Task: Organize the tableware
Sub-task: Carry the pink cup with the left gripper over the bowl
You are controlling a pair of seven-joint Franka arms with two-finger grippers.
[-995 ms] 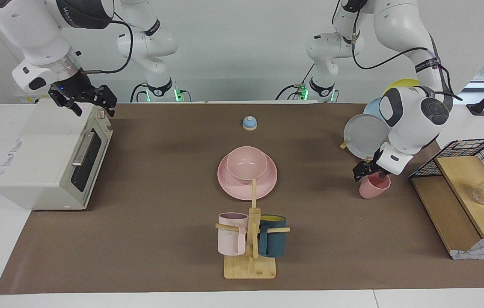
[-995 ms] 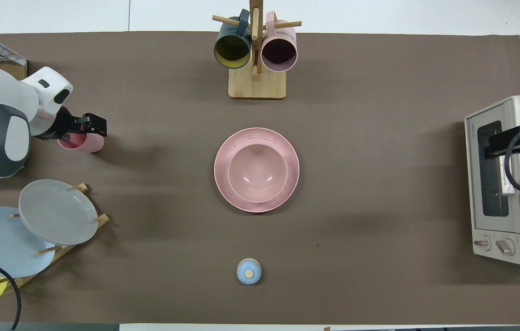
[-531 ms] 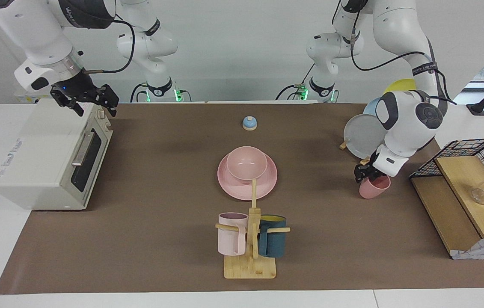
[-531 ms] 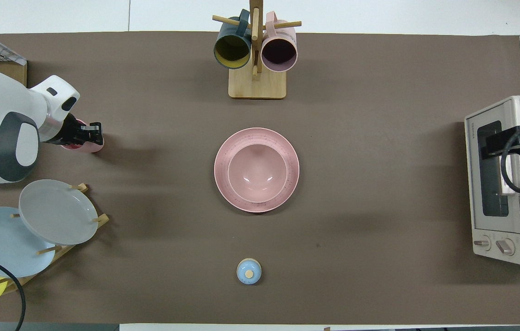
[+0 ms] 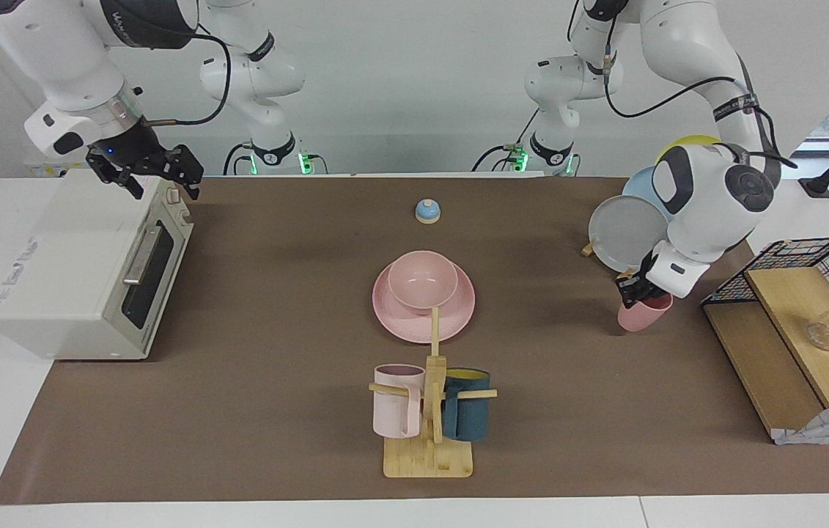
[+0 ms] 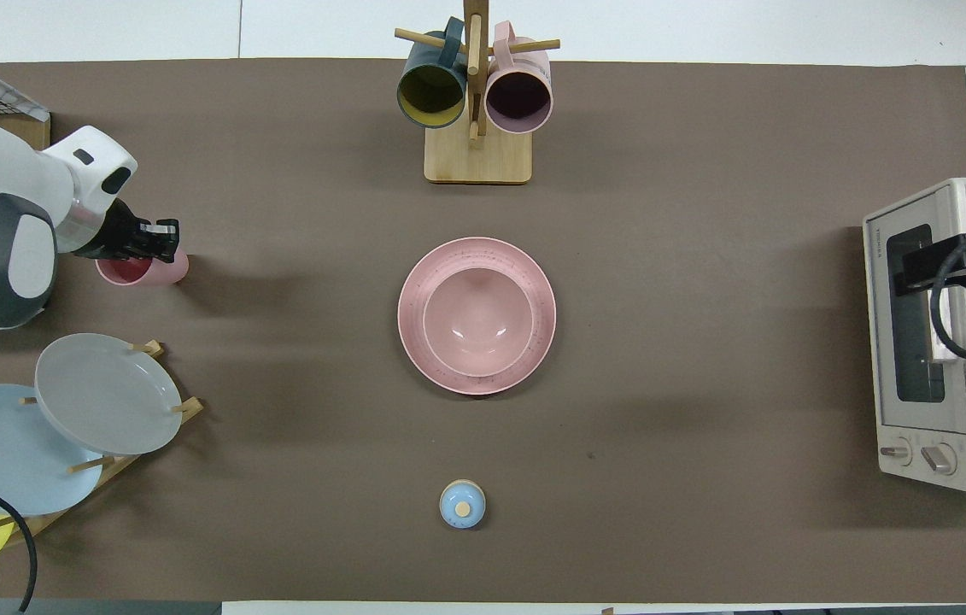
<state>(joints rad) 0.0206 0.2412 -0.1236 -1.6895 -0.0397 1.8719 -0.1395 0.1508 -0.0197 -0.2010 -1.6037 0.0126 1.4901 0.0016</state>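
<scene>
Left gripper now clenched on tumbler cup rim, right of frame | light, rigid, smooth: pinch wall | right gripper released over toaster oven, upper left

Matte pink cup; wooden mug stand.

Matching matte pink set on the brown mat

The wide flat plate lies mid-table with the deep bowl sitting upright on it. The small handleless cup is well apart from them, toward the left arm's end of the table, mouth up, tipped a little and pinched at its rim by the left gripper.
</scene>
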